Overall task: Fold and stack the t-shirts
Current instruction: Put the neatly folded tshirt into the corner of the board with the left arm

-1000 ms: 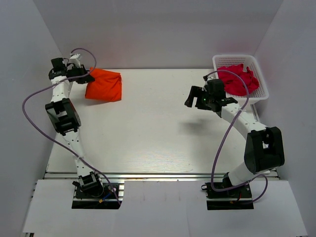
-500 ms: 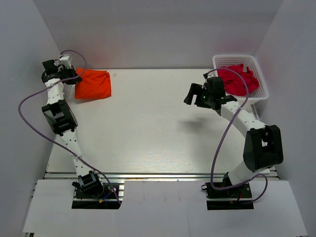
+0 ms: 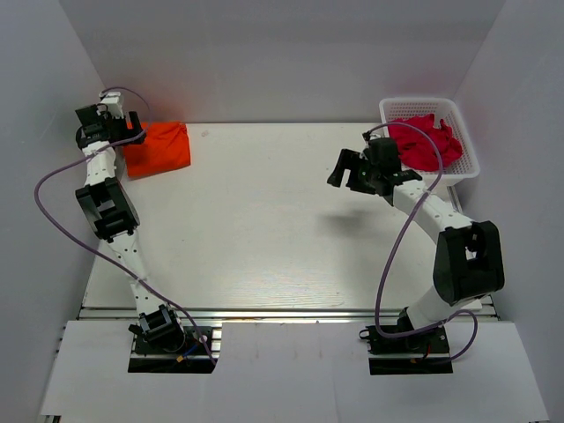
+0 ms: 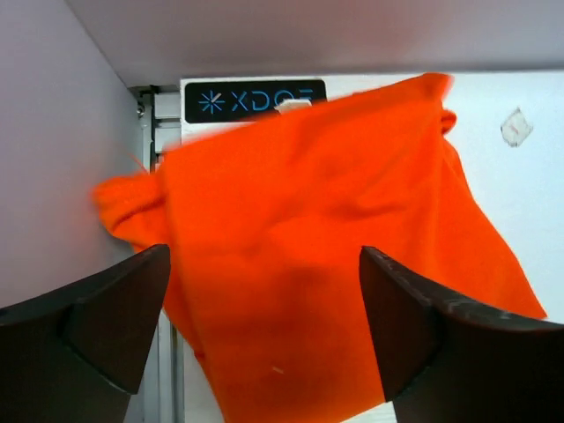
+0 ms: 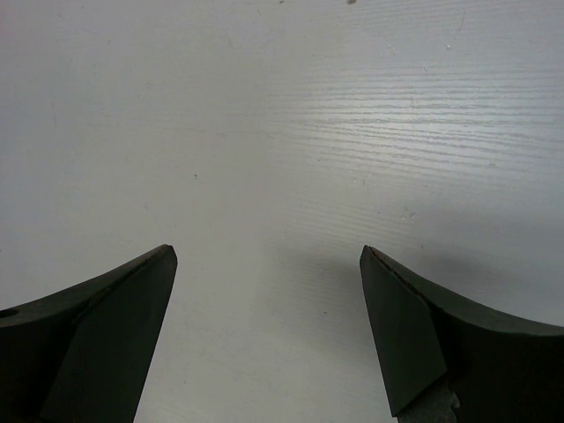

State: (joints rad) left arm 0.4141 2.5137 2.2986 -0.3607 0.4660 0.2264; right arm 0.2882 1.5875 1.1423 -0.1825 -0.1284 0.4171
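A folded orange-red t-shirt (image 3: 159, 148) lies at the table's far left corner, and it fills most of the left wrist view (image 4: 326, 229). My left gripper (image 3: 132, 132) hovers at its left edge with the jaws spread wide over the cloth (image 4: 264, 251), holding nothing. Crimson-pink t-shirts (image 3: 425, 143) are heaped in the white basket (image 3: 384, 107) at the far right. My right gripper (image 3: 344, 169) hangs open above bare table just left of the basket. In its wrist view (image 5: 269, 251) only the white table shows between the fingers.
Grey walls close in the table (image 3: 264, 229) on the left, back and right. The orange-red shirt reaches the table's left edge by a black label (image 4: 256, 100) and a metal rail. Purple cables loop from both arms.
My left arm pulled the orange-red shirt left toward the far corner, then its jaws opened and let the shirt go. The right arm barely moved.
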